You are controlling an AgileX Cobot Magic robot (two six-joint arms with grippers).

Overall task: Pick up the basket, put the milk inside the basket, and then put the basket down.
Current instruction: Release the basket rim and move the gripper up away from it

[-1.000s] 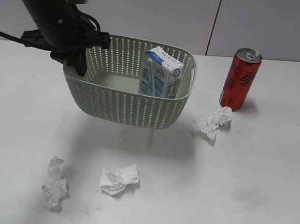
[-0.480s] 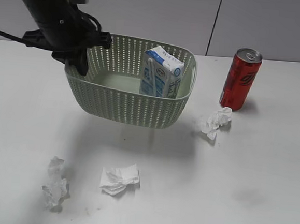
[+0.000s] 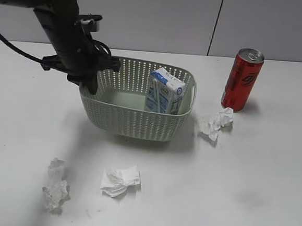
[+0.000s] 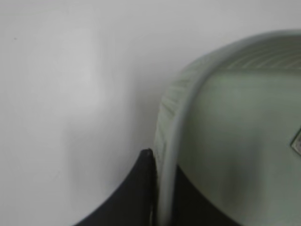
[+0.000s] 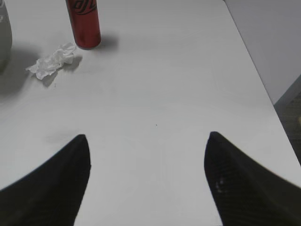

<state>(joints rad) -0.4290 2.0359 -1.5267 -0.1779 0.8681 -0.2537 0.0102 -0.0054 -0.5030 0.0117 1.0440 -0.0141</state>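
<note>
White bench (image 3: 251, 168) now carries the basket (image 3: 135, 119), which hung clear of it a second ago, so the set-down looks nearly done. Milk (image 3: 164, 91) stands inside, toward the right end. The left pincer (image 3: 91, 79) is clamped on the left rim. The right pincer (image 5: 146, 155) hovers wide open, empty, well apart.

I can read very little here. The red can (image 3: 242, 79) at the far right carries dark lettering down its side, but I cannot make out the words. The milk (image 3: 164, 91), standing in the basket (image 3: 134, 123), has blue print and a round emblem, too small to read.
</note>
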